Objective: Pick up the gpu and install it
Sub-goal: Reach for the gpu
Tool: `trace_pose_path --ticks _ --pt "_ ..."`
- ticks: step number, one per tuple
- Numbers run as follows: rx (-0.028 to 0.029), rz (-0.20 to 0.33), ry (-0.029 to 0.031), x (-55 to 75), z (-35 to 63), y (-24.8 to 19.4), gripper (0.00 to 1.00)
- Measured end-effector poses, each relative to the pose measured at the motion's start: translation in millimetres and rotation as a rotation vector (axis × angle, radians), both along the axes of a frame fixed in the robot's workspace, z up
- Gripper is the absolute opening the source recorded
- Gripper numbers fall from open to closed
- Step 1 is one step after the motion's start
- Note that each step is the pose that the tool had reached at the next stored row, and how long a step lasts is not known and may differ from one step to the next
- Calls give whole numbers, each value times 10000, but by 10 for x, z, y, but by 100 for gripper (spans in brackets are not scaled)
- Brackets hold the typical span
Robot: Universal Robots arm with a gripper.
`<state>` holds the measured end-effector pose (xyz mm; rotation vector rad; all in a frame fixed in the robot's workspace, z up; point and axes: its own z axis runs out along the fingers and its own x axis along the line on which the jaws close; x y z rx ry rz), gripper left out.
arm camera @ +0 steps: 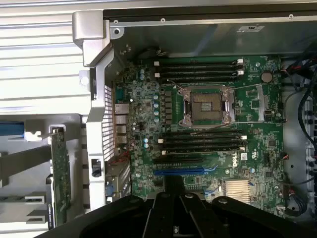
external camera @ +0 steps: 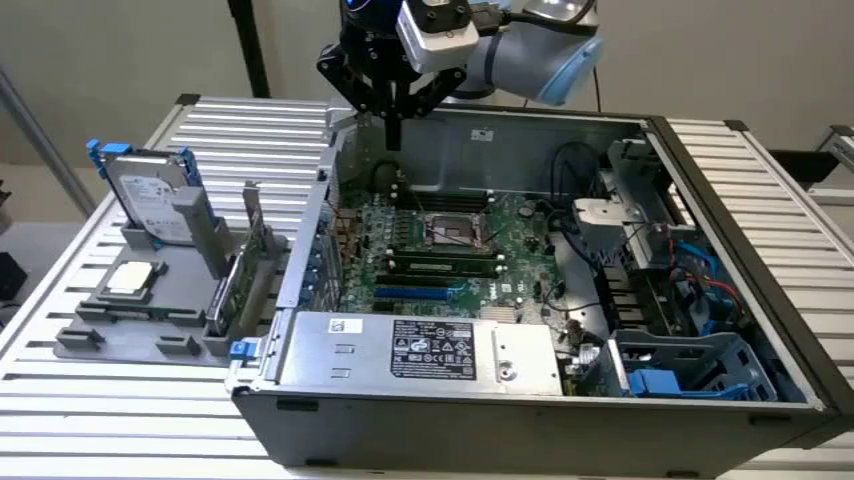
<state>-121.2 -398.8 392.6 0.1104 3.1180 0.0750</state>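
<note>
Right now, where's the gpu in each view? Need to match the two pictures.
Exterior view: the gpu stands on edge in the grey rack, outside the case, at the exterior view's left.
Wrist view: the gpu is the green card beyond the case's perforated rear wall.
Shared landmark: the CPU socket, mid-board in both.

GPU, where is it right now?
On the exterior view's left, the gpu stands on edge in the gray holder, between the hard drive and the computer case.

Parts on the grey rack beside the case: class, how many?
3: hard drive upright at the far end, silver chip lying flat, gpu on edge nearest the case; others may be hidden.
</note>
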Motion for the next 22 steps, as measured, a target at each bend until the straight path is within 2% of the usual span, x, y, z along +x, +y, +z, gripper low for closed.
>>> trace_pose_path --ticks 6,9,15,22 --pt "0 0 0 -1 0 0 0" --pt "-1 -1 1 -34 1 -19 0" --pt "-7 0 0 -285 1 -86 0" --pt "-18 -1 -5 -605 0 -144 0"
